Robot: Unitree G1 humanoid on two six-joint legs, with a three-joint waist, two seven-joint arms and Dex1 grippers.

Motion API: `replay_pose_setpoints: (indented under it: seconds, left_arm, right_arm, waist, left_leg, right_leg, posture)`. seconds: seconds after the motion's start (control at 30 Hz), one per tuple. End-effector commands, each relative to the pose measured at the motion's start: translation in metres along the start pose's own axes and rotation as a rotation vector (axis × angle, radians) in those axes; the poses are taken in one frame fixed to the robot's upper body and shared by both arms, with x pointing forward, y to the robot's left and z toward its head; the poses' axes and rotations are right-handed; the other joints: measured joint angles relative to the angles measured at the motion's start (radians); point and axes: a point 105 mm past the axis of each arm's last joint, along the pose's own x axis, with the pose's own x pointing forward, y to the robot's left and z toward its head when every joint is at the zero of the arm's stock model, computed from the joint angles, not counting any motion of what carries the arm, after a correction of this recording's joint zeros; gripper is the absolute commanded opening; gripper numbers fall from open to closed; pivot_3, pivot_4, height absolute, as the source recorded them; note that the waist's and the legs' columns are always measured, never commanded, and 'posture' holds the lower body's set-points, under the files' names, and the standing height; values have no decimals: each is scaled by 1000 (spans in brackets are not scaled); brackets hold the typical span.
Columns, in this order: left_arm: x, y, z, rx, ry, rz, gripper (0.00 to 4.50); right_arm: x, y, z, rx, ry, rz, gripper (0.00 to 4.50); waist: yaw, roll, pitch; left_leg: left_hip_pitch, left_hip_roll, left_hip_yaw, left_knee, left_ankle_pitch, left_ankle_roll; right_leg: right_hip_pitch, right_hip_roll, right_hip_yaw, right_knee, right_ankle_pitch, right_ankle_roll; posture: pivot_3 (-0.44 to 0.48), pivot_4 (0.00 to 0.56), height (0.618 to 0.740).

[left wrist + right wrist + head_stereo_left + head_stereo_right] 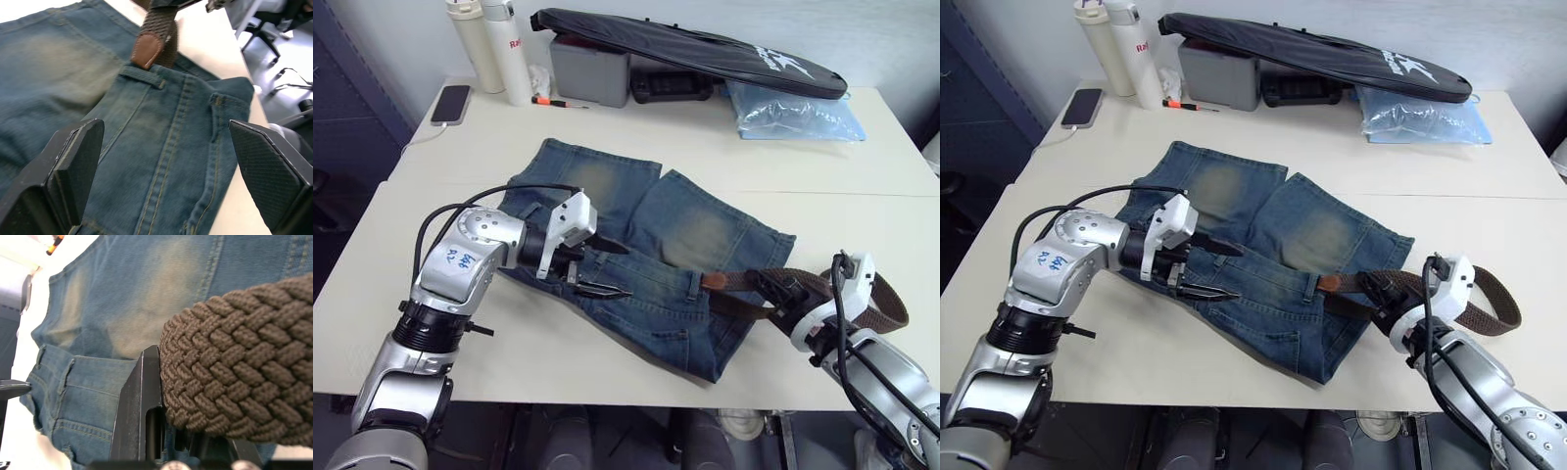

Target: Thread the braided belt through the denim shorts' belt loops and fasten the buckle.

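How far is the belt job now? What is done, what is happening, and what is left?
Done: the leather tip of the braided belt has reached one belt loop on the denim shorts. In hand: the right gripper is shut on the belt; the left gripper is open over the waistband. Left: the other loops, then the fastening; the buckle cannot be made out.

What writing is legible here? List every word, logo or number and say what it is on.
"Ra": red letters on the white bottle, the rest hidden.
White logo lettering on the black bag: too small to read.
Blue handwriting on the left arm: not legible.
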Motion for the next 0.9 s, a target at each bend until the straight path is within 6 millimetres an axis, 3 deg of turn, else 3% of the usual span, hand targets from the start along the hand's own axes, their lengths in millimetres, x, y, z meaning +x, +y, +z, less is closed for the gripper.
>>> replay_pose_setpoints:
  seconds: [0.03,0.27,0.6,0.9]
  left_arm:
    - [-3,-4,7,37,-16,11,4448]
    - [0,-5,8,47,-25,24,4448]
    - [0,-7,8,51,-26,36,4448]
    - [3,-10,11,53,-35,40,4448]
  right_arm:
    - [-2,3,6,-22,-14,10,0]
    - [7,11,-4,-44,39,51,0]
    - [14,5,-27,-27,124,26,0]
    - [40,18,-52,-1,163,100,0]
  waist:
    - [0,0,0]
    - [1,0,0]
    - [0,0,0]
    - [-22,-1,0]
  left_leg:
    - [0,0,0,0,0,0]
    - [0,0,0,0,0,0]
    - [0,0,0,0,0,0]
    - [0,0,0,-1,0,0]
  right_leg:
    - [0,0,0,0,0,0]
    - [0,0,0,0,0,0]
    - [0,0,0,0,0,0]
    - [-1,0,0,2,0,0]
  posture:
    - [0,150,739]
    - [0,150,739]
    - [0,150,739]
    - [0,150,739]
